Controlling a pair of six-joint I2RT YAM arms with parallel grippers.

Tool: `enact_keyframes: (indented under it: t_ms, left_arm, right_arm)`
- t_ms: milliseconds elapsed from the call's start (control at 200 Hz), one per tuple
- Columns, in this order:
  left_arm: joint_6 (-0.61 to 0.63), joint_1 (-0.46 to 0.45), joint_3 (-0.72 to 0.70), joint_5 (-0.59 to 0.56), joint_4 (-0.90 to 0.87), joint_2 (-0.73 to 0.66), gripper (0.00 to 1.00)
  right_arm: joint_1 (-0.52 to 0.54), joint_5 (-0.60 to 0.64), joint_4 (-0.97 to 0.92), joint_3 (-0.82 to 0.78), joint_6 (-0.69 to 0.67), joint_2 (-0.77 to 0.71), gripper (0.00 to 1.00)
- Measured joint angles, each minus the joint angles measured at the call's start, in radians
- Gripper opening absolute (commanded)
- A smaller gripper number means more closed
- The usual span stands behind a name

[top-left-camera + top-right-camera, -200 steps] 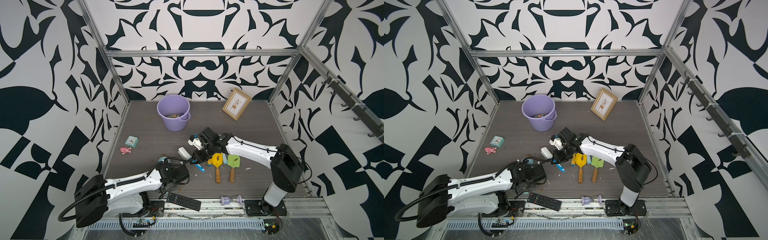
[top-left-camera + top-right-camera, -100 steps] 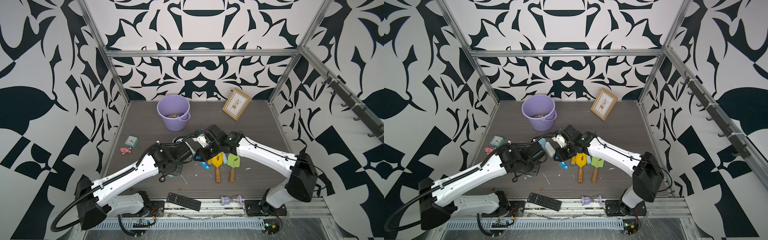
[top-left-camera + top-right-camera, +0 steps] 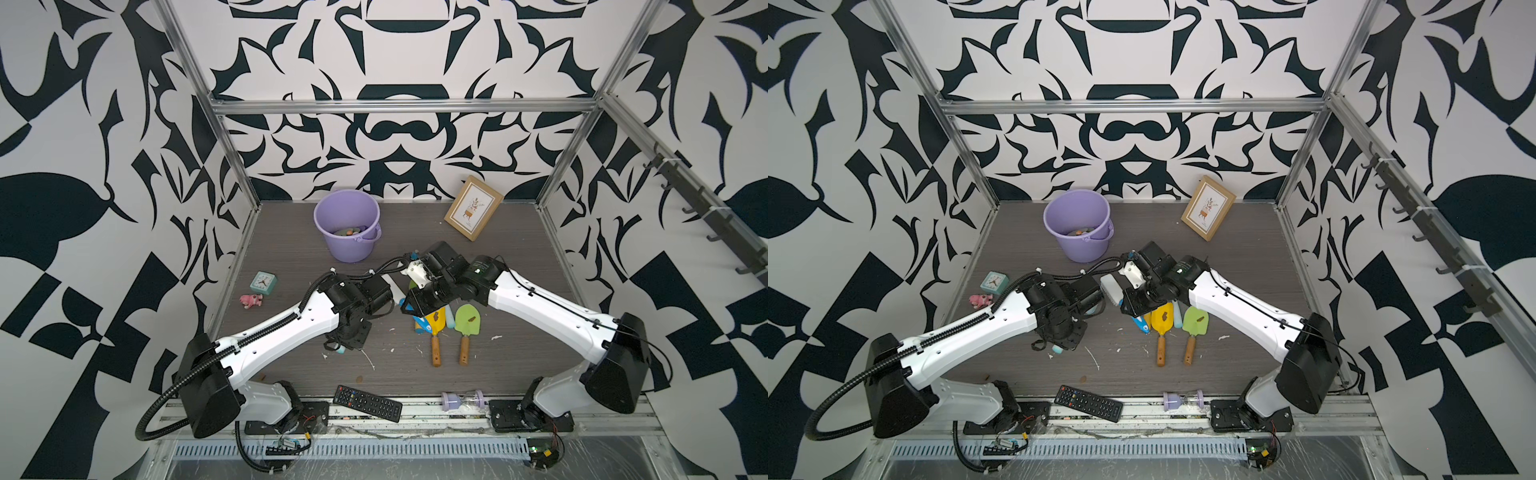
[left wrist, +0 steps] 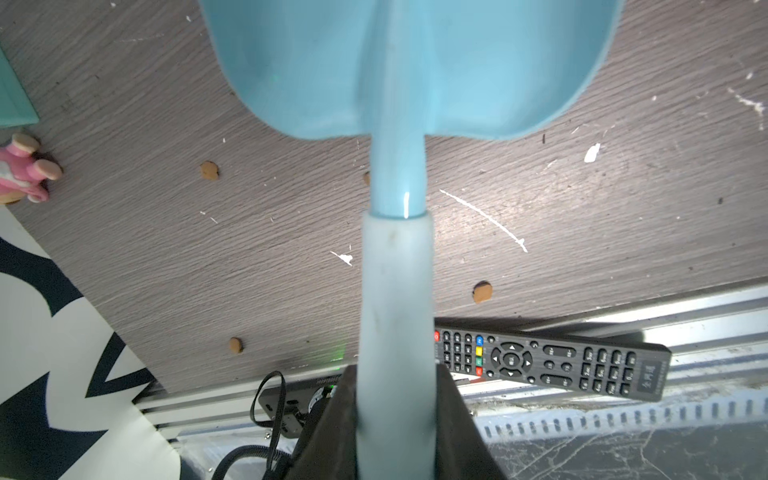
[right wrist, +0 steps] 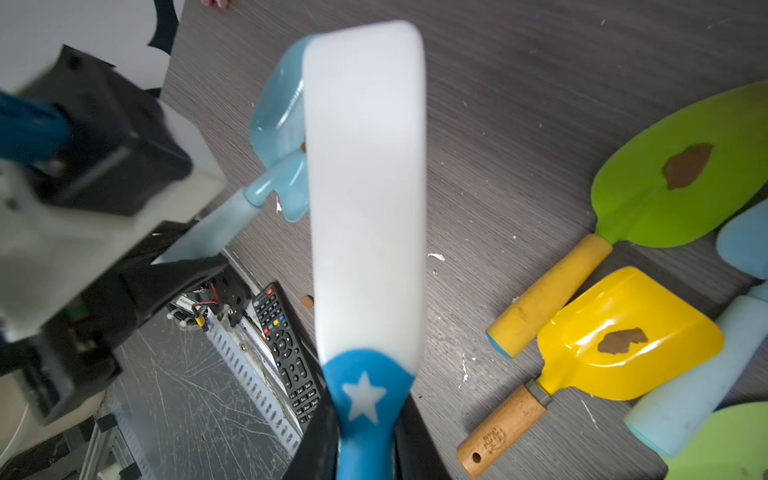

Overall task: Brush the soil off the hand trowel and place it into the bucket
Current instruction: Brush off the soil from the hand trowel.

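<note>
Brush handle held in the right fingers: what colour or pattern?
The brush handle is blue with a white star on it. It shows best in the right wrist view.

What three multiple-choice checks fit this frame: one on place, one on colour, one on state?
1. The remote lies:
A. at the front edge of the table
B. in the bucket
C. against the back wall

2. The trowel in the left gripper is:
A. yellow
B. light blue
C. green

3. The right gripper is:
A. open and empty
B. shut on the brush
C. shut on a wooden-handled trowel

Answers:
1 A: both top views show it at the front edge.
2 B: the left wrist view shows a light blue blade and handle in the grip.
3 B: the right wrist view shows the jaws closed on the brush's blue handle.
</note>
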Motion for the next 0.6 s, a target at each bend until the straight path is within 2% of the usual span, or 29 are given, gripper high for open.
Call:
enact_keyframes:
  t_ms: [305,600]
  left_arm:
    - [0.037,0.002,0.012,-0.005,-0.010,0.026,0.00]
    - [0.029,0.003,0.022,-0.079,-0.050,0.061,0.00]
  right_arm:
    - [0.000,-0.125,0.064,0.000,0.026,0.058,0.00]
    - [-0.011,-0.262,0.105,0.000,0.076,0.159,0.00]
